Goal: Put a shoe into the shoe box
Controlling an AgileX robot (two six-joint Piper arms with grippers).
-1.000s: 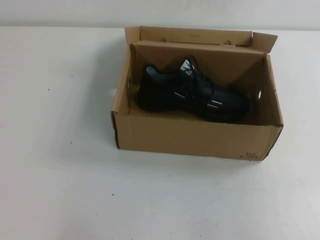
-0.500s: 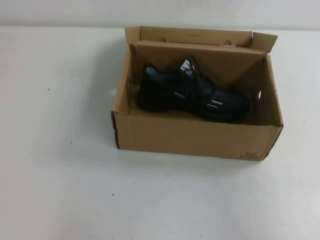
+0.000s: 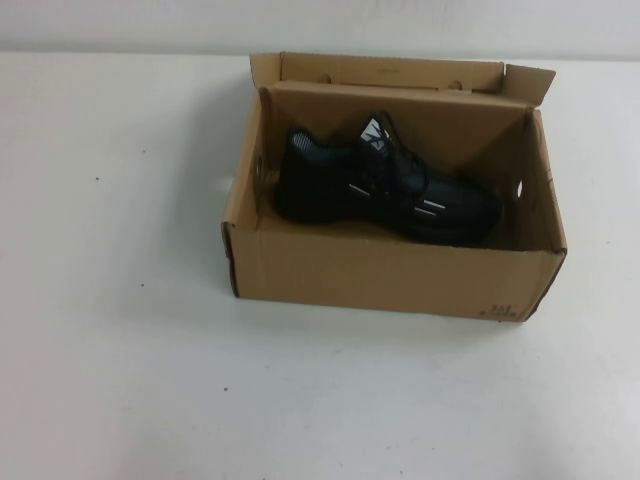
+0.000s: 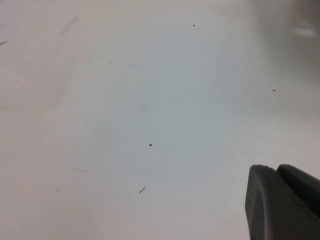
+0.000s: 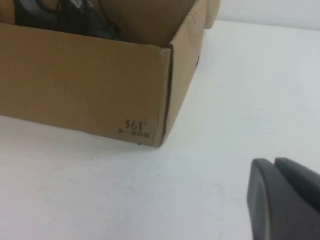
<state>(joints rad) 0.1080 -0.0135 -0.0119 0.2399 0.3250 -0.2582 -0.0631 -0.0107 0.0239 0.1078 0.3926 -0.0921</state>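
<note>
Not much of either arm to go on here. The high view shows neither arm, and each wrist camera only catches a dark grey chunk of its own gripper cut off at the corner of the frame. Still, for both the left gripper (image 4: 285,202) and the right gripper (image 5: 285,200), the jaws are together.

The left gripper hangs over bare white table (image 4: 125,100) with only a few dark specks under it, no box or shoe near it. The right gripper sits low over the table just off the near right corner of the shoe box (image 5: 85,80), the corner with the small dark print, and it's not touching the cardboard.

The shoe (image 3: 385,190) lies inside the shoe box (image 3: 390,275), on its side, running lengthwise with the toe toward the robot's right and the heel by the left wall. White tongue label faces up. Flaps are open. From the right wrist view only a sliver of the shoe (image 5: 65,17) peeks over the box wall, probably laces and upper, well apart from that gripper.
</note>
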